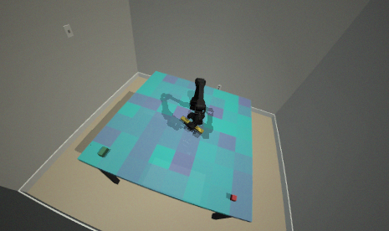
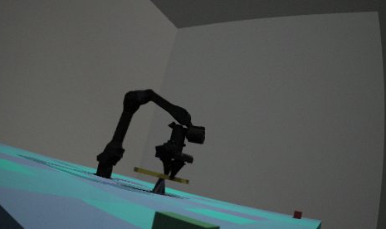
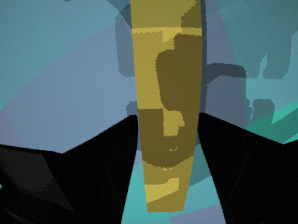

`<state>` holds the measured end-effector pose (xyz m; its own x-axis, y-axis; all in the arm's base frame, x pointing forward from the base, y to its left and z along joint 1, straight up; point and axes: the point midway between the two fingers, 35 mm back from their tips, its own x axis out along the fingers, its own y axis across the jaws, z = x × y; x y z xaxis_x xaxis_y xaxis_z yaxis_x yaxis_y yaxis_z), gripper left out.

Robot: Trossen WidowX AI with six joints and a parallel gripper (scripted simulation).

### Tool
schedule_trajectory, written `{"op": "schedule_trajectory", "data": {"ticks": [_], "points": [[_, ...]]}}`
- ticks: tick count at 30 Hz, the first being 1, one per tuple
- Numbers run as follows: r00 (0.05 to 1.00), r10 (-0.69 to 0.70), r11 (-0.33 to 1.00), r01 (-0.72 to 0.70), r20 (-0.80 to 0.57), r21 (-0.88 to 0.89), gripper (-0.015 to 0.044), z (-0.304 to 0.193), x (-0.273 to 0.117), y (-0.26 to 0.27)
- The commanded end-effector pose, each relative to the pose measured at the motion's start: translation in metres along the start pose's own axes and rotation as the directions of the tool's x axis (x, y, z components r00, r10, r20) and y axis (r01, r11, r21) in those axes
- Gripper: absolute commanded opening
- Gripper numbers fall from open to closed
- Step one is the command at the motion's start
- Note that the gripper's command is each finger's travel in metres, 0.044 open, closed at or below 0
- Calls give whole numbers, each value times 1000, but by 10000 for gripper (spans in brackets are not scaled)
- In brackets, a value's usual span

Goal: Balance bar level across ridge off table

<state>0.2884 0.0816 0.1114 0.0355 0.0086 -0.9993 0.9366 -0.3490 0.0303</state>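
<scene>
Nearly free: bar over the ridge, fingers just parted

The yellow bar [image 1: 184,120] [image 2: 144,170] [image 3: 167,50] lies across the top of the dark ridge [image 2: 159,187], one end out on either side of it and both clear of the table [image 1: 207,155] [image 2: 51,187]. In the exterior view its slope runs much like that of the table edge, so it looks about level; whether the ridge alone bears it, I cannot tell.

The gripper [image 1: 192,125] [image 2: 168,177] [image 3: 168,120] stands right above the ridge, a little under half open, a finger beside each long side of the bar with barely any room to spare. It has hold of nothing, though a light touch on one side cannot be ruled out. The fingers probably straddle the bar there because a grip near its middle lets the weight settle evenly on the ridge.

Letting go seems to be the step in hand. Next, the jaws should widen evenly, then the arm [image 1: 199,89] [image 2: 123,129] should rise straight up from the ridge; a finger dragging on one side could twist or tip the bar.

I see no containers. The green block [image 1: 103,151] [image 2: 184,221] and the red cube [image 1: 233,197] [image 2: 297,214] sit well apart from the ridge, out of the way.
</scene>
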Motion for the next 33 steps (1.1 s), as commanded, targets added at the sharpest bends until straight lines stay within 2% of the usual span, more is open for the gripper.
{"op": "schedule_trajectory", "data": {"ticks": [1,2,12,16,25,33], "points": [[1000,-1,1000,1,0,0,185,0,0,0],[1000,-1,1000,1,0,0,185,0,0,0],[1000,-1,1000,1,0,0,440,0,0,0],[1000,0,1000,0,0,0,440,-1,-7,1],[1000,0,1000,0,0,0,440,0,-98,1],[1000,0,1000,0,0,0,440,0,-100,1]]}}
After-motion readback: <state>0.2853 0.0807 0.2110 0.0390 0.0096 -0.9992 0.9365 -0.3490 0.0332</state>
